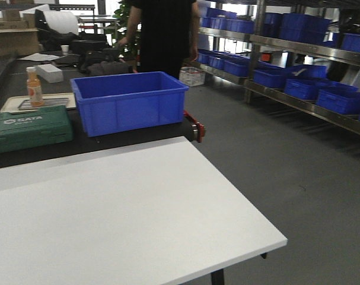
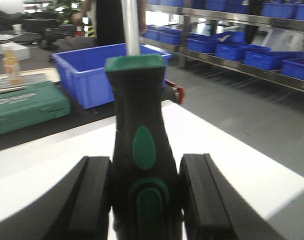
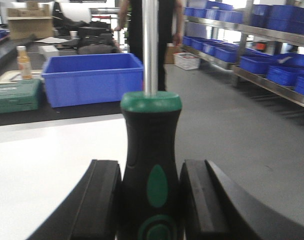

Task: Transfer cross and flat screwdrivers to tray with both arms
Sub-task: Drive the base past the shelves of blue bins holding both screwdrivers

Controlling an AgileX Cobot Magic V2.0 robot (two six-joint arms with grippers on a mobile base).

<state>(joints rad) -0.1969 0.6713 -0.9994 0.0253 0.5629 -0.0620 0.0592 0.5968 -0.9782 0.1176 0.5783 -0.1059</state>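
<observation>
Both lifted, neither delivered.
Your left gripper (image 2: 146, 196) pinches a screwdriver (image 2: 141, 145), your right gripper (image 3: 150, 197) a second screwdriver (image 3: 152, 140); neither has reached the tray (image 1: 62, 99), upper left in the front view.

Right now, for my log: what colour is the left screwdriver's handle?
Screwdriver handle black with green; left wrist view.

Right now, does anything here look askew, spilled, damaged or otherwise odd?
Nothing stands out. The left hand holds the left screwdriver squarely by its handle, the right hand the right screwdriver likewise; the blue bin, green tool case and bottle stand level.
</observation>
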